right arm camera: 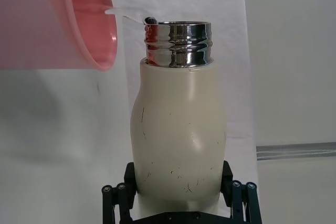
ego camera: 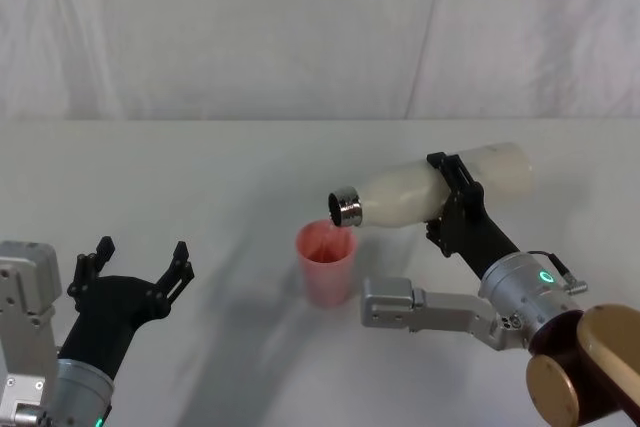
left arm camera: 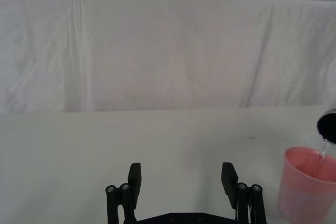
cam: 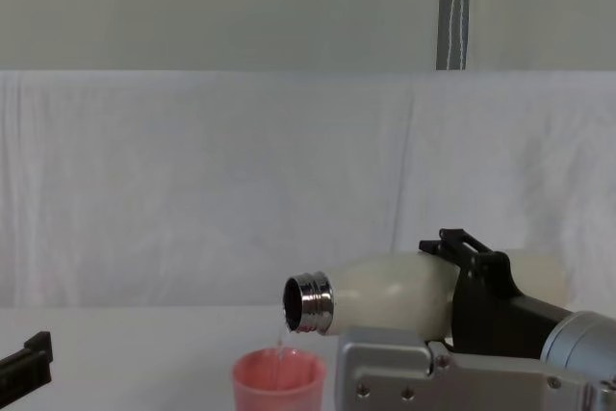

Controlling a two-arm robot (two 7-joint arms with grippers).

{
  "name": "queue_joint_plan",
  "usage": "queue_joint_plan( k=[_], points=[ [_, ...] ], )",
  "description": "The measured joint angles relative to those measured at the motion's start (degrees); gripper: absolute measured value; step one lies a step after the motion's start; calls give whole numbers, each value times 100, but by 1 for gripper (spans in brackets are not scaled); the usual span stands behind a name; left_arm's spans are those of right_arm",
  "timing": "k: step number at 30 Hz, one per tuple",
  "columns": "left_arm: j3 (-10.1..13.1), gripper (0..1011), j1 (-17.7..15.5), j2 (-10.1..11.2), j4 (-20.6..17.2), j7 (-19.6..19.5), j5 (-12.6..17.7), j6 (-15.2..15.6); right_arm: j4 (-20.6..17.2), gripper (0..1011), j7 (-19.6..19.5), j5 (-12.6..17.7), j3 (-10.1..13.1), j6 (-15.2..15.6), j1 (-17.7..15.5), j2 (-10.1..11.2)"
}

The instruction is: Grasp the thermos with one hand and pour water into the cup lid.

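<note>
Your right black two-jaw gripper point(ego camera: 452, 199) is clenching the tall cream-white matte thermos point(ego camera: 430, 190) right of frame centre, tipping its steel neck over the small pink cup lid point(ego camera: 326, 262) at centre, water trickling in. Your left gripper point(ego camera: 140, 265) is idling splayed at lower left.

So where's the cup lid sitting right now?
In the head view the cup lid stands upright mid-table, directly under the tilted thermos mouth, which the right gripper holds.
</note>
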Motion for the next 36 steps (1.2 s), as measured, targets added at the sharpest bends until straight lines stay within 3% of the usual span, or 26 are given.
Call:
queue_joint_plan(
  k=[36],
  points=[
    [0, 1001, 0, 0, 0, 0, 0, 0, -21, 951, 62, -31, -7, -2, 88, 34]
  ],
)
